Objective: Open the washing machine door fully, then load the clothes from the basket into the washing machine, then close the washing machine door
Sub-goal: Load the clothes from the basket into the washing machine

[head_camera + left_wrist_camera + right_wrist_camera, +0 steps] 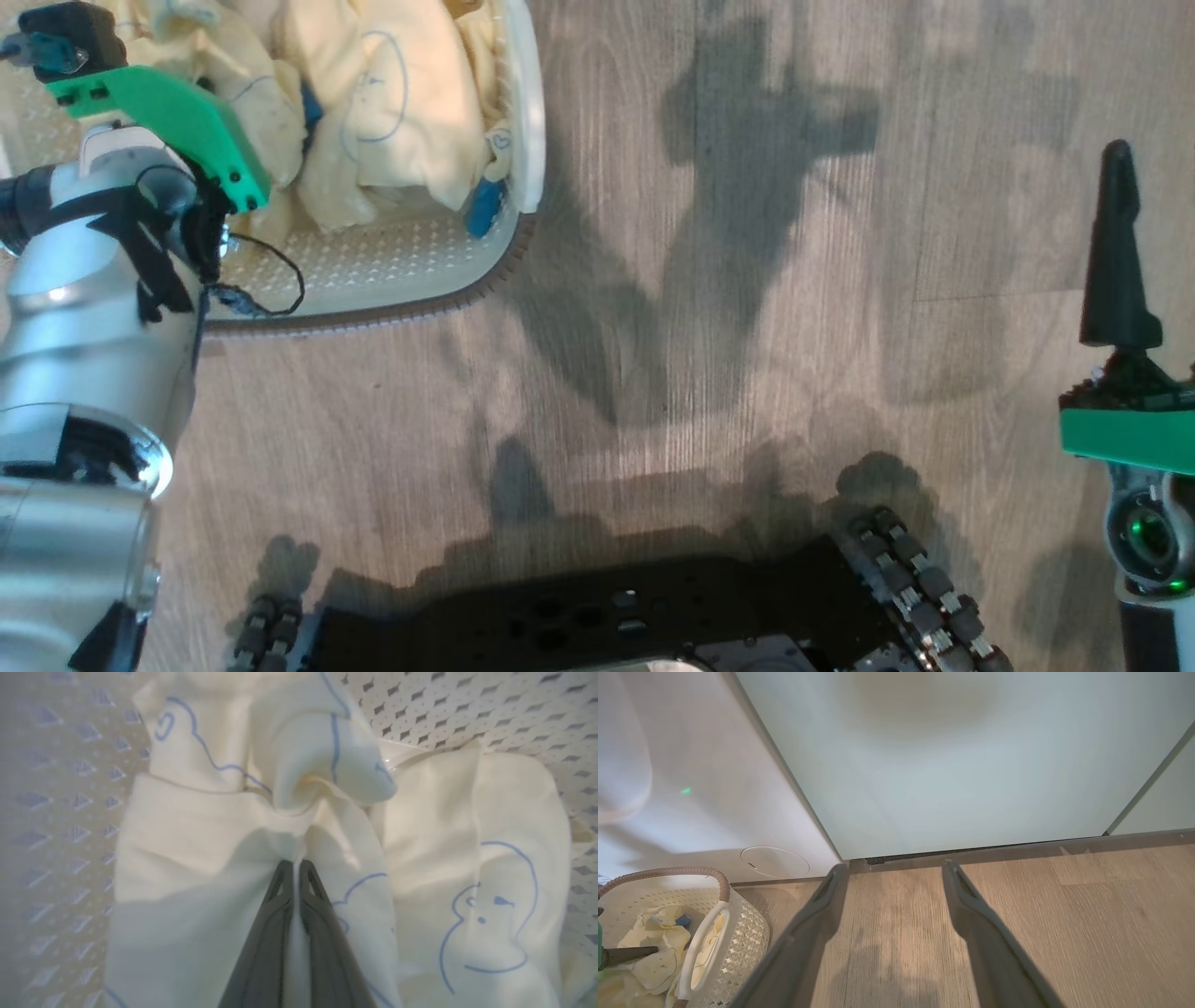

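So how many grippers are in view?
2: the left gripper is shut on the clothes in the basket; the right gripper is open over the floor.

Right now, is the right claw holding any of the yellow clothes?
No, the right claw stands open over the wood floor, with nothing between its two fingers.

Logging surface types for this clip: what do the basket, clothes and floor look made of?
The basket looks like rigid moulded plastic, matte white, with diamond-shaped perforations and a ribbed brown rim. The clothes are soft thin fabric, perhaps cotton, matte: they fold and bunch. The floor shows wood-grain planks with seams; real wood, laminate or vinyl, cannot tell.
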